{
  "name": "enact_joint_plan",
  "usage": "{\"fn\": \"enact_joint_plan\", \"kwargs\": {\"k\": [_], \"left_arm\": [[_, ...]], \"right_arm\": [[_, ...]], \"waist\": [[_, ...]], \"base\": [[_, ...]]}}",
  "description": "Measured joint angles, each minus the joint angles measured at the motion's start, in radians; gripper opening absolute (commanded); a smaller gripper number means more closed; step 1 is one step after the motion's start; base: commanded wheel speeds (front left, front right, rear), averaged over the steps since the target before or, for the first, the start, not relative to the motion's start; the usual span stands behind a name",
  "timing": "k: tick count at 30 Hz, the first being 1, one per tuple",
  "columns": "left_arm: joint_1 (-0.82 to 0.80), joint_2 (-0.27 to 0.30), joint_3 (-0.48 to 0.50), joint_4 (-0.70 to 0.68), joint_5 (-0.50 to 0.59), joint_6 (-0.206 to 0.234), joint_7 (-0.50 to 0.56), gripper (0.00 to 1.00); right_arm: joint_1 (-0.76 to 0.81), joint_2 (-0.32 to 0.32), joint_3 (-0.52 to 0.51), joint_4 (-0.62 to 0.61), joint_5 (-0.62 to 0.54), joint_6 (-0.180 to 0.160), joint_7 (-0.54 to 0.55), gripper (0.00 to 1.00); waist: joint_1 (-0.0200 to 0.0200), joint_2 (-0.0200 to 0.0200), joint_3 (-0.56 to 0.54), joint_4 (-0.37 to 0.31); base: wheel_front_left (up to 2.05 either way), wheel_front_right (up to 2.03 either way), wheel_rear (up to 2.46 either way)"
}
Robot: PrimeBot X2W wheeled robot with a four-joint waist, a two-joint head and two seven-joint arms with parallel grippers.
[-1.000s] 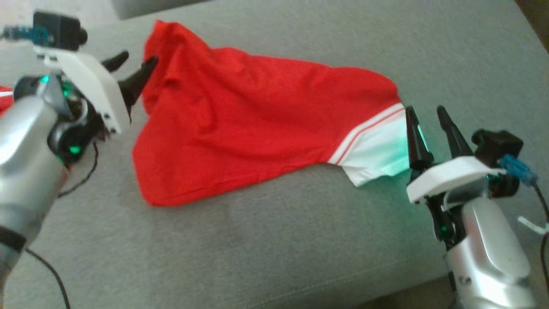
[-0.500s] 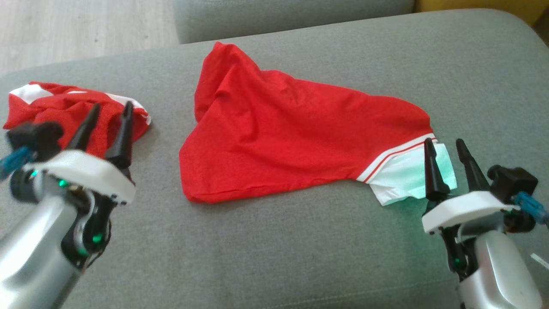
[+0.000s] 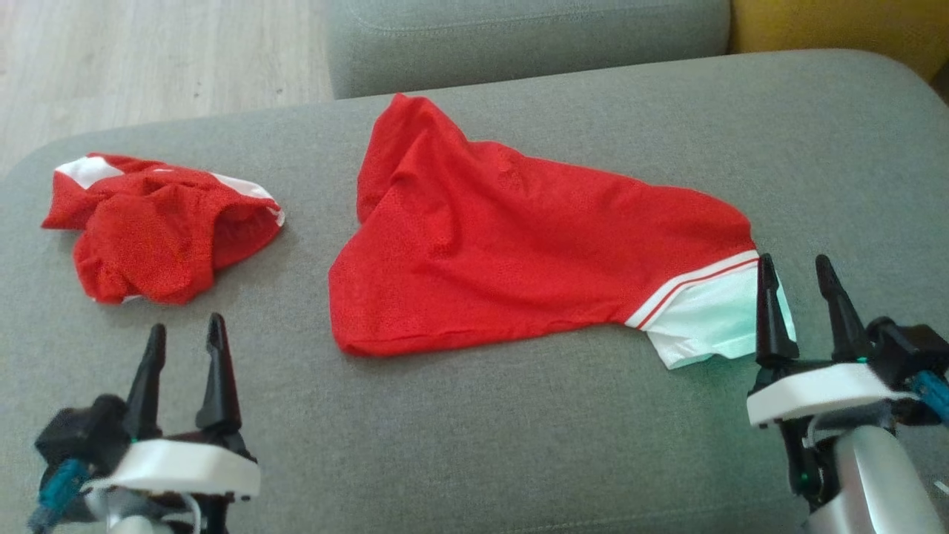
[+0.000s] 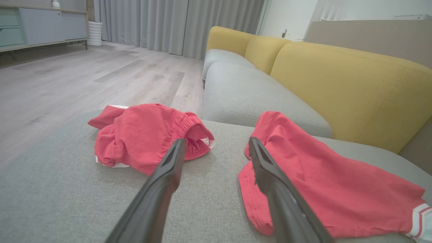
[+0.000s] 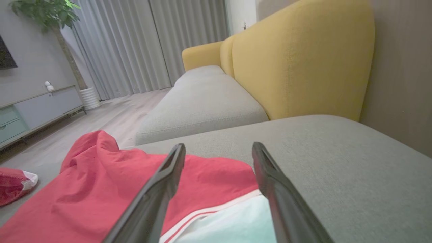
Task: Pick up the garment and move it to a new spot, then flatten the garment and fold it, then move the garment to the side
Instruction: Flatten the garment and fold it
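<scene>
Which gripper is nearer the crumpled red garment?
Left. The left gripper sits just short of the crumpled garment; the right gripper is across the cushion, at the white band of the spread garment.

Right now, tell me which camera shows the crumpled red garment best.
Head view: the crumpled garment lies whole, seen from above. Left wrist view shows it low and foreshortened. Right wrist view catches a sliver at its edge.
</scene>
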Motion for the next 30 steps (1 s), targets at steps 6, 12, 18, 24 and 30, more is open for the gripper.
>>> {"fn": "enact_joint_plan", "kwargs": {"k": [6, 12, 18, 24, 30], "left_arm": [[0.008, -0.081, 0.067, 0.032, 0.093, -0.081, 0.0, 1.0], [0.008, -0.12, 0.113, 0.057, 0.147, -0.133, 0.0, 1.0], [0.007, -0.145, 0.124, 0.103, 0.174, -0.185, 0.0, 1.0], [-0.035, -0.118, 0.06, 0.21, 0.15, -0.266, 0.164, 1.0], [-0.235, -0.053, 0.014, 0.246, -0.026, -0.31, 0.519, 1.0]], "right_arm": [[0.031, -0.008, 0.015, -0.007, -0.019, 0.0, -0.022, 1.0], [0.034, -0.008, 0.023, -0.003, -0.019, 0.0, -0.025, 1.0], [0.034, -0.008, 0.017, 0.004, -0.019, 0.0, -0.025, 1.0], [0.021, -0.017, -0.03, 0.038, -0.036, 0.0, 0.109, 1.0], [-0.067, -0.05, -0.037, 0.094, -0.025, 0.0, 0.387, 1.0]], "waist": [[0.0, 0.0, -0.01, 0.007], [0.0, 0.0, -0.011, 0.0], [0.0, 0.0, -0.005, -0.007], [0.0, 0.0, 0.016, -0.009], [0.0, 0.0, 0.054, -0.015]], "base": [[0.0, 0.0, 0.0], [0.0, 0.0, 0.0], [0.0, 0.0, 0.0], [0.0, 0.0, 0.0], [0.0, 0.0, 0.0]]}}
